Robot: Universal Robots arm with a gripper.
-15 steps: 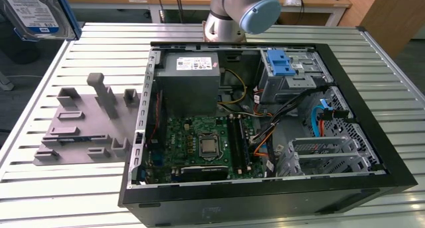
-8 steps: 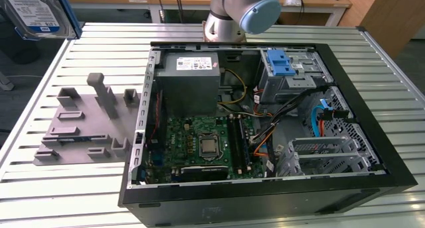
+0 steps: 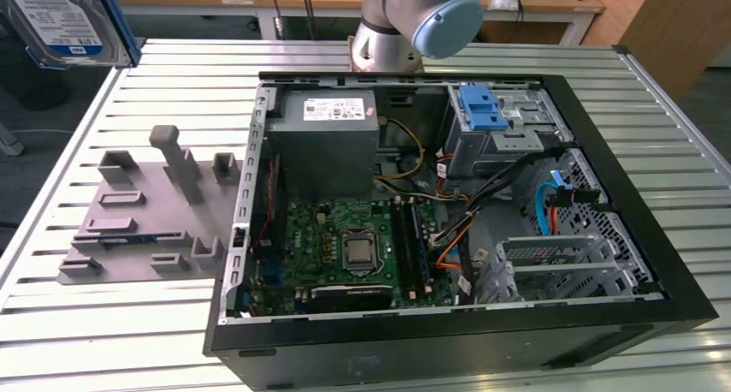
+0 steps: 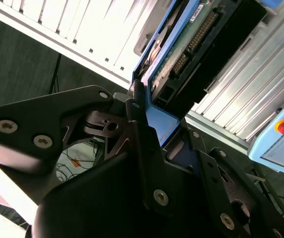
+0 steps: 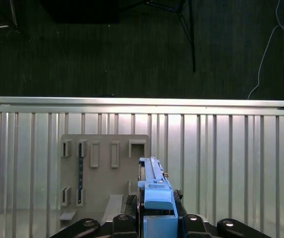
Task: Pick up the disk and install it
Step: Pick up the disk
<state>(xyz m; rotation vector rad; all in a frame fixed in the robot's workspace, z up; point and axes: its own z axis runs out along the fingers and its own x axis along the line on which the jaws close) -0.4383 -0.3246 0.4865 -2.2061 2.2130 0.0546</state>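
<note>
The disk (image 3: 55,20), silver-grey with a white-and-blue label and a blue carrier frame, hangs high at the exterior view's far left, off the table's corner. In the first wrist view the disk (image 5: 154,186) stands edge-on between the black fingers of my gripper (image 5: 156,220), which is shut on its blue frame. In the second wrist view the gripper (image 4: 154,136) clamps the frame's end, and the disk's green circuit board and connector (image 4: 191,39) show beyond it.
The open computer case (image 3: 594,264) lies on the slatted metal table (image 3: 103,323), with a metal drive cage and blue latch piece (image 3: 484,109) at its far right. A grey holder block (image 3: 149,212) with upright posts, also (image 5: 104,168), sits left of the case. The arm's base (image 3: 417,20) stands behind it.
</note>
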